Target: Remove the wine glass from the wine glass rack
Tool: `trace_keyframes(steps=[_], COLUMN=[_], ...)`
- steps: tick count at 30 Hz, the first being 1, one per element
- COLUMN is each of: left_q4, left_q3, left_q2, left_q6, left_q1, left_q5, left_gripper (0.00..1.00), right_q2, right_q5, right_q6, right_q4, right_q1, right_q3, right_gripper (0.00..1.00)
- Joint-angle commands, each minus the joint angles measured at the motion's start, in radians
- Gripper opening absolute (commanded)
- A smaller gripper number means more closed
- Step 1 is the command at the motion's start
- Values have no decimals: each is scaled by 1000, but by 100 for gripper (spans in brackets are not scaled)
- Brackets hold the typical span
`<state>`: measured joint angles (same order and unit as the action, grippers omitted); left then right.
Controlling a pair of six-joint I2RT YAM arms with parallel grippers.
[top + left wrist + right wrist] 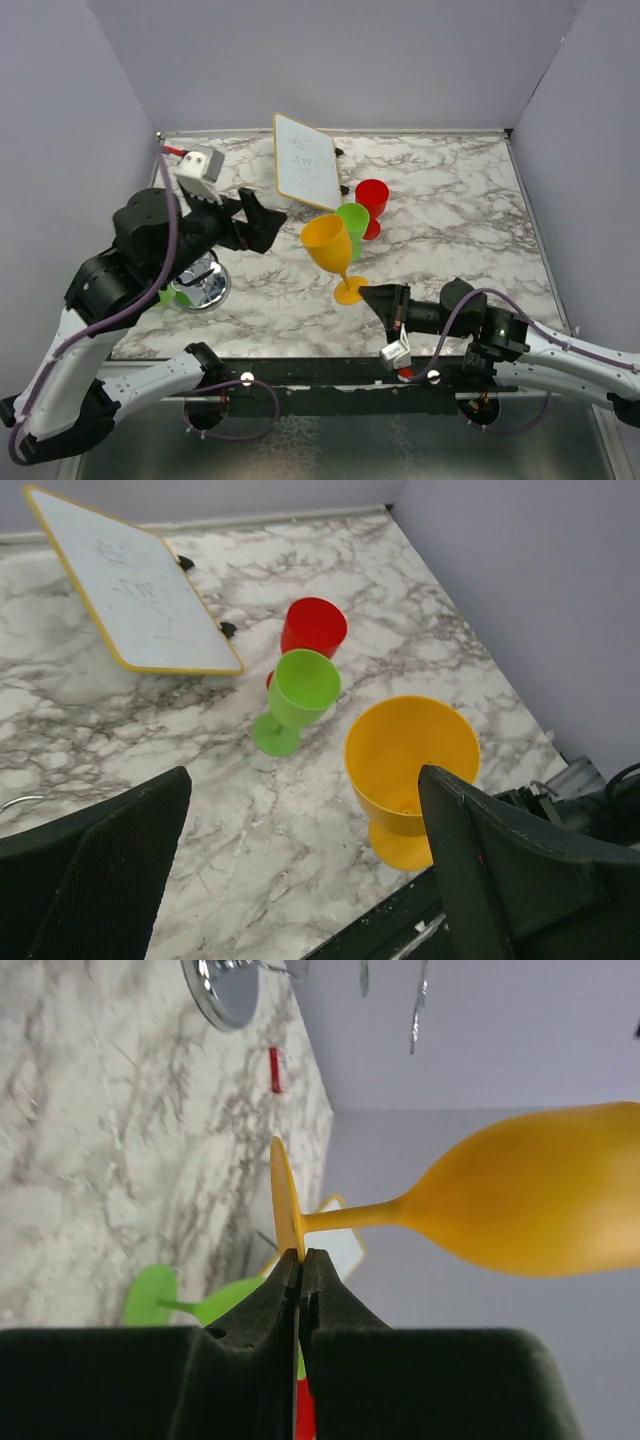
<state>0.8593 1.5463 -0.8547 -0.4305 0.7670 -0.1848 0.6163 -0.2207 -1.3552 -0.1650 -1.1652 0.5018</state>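
Yellow wine glass (328, 245) stands upright, right pincer (300, 1260) closed at its foot, left pincer (300, 800) open.

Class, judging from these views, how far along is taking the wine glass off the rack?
Done: the yellow wine glass is off the wine glass rack, beside the green glass and red glass. In hand: the right gripper's jaws pinch its foot. Left: let go; a green object sits by the rack.
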Motion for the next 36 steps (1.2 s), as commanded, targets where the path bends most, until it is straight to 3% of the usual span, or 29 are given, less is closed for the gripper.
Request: trace_keyframes(steps=[1, 8, 17, 27, 33, 36], left_q4=[-66, -136, -167, -125, -117, -104], left_q3=[-31, -75, -115, -117, -98, -92], left_q2=[-82, -160, -262, -274, -289, -280], left_q6=[-40, -71, -77, -42, -37, -34], left_q1=[-2, -2, -2, -2, -2, -3], left_q5=[198, 384, 606, 473, 472, 427], left_gripper=[99, 89, 64, 26, 9, 4], right_q2=[-93, -163, -181, -162, -157, -149], right_q5=[175, 230, 258, 272, 247, 237], right_q6=[-288, -431, -469, -370, -315, -249], right_q4=[-31, -117, -114, -151, -113, -119], right_q1=[-1, -1, -1, -2, -2, -1], right_q3=[-34, -42, -51, -30, -45, -34], right_gripper=[1, 1, 1, 1, 20, 36])
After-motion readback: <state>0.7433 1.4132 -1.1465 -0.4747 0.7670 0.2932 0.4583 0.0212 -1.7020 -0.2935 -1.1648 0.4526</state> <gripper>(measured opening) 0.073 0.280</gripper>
